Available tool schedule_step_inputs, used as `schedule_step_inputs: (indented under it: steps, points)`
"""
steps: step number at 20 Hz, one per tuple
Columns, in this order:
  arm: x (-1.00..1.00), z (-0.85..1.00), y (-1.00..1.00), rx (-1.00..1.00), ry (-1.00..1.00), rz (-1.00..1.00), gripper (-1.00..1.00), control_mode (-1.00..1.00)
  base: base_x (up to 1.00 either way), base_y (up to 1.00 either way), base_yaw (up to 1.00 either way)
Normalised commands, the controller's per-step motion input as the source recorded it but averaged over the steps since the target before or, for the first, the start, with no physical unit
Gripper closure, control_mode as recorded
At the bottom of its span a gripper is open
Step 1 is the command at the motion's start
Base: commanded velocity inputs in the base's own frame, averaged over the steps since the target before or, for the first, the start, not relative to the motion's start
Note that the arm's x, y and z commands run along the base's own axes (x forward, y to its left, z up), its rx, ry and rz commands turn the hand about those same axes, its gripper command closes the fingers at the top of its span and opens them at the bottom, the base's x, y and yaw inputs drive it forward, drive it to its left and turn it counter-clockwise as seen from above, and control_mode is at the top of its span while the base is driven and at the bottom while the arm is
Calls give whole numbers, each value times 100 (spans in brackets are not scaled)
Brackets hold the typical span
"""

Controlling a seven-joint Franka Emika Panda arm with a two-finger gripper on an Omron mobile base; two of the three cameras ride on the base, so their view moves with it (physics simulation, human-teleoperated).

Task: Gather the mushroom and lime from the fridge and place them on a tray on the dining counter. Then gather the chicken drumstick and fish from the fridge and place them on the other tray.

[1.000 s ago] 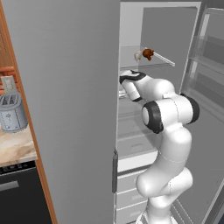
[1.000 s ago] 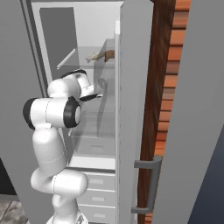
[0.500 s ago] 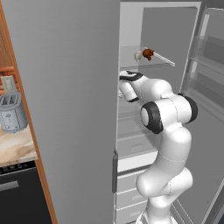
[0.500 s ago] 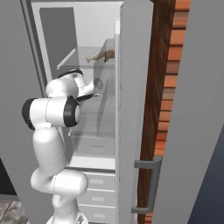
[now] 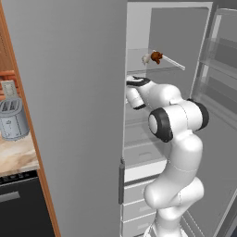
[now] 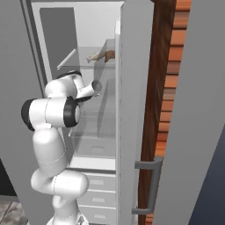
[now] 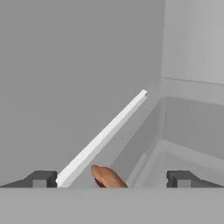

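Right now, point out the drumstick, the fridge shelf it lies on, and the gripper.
drumstick (image 5: 156, 57): left base view, on the reddish-brown meat end.
shelf (image 5: 139, 68): left base view, on the glass pane left of the meat.
gripper (image 7: 111, 179): hand view, midway between the two dark, wide-apart fingertips.

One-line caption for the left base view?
Arm reaching into the open fridge, below the glass shelf holding the chicken drumstick.

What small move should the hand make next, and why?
Probably ease forward and a little lower toward the chicken drumstick. The hand is open, its fingertips on either side of the reddish-brown meat low in the hand view, nothing held. From the base, the drumstick lies on the fridge glass shelf.
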Motion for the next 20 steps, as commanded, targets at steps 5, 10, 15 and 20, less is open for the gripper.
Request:
schedule_step_inputs:
  steps: [5,10,15,20]
  points:
    - [-5,-27,0,-6,-4,0,-100,-100,0,0,0]
    - [-1,-24,0,-4,0,0,-100,-100,0,0,0]
    - [5,-12,0,-2,0,-1,-100,-100,0,0,0]
    - [-10,-45,-5,-2,0,-1,-100,-100,0,0,0]
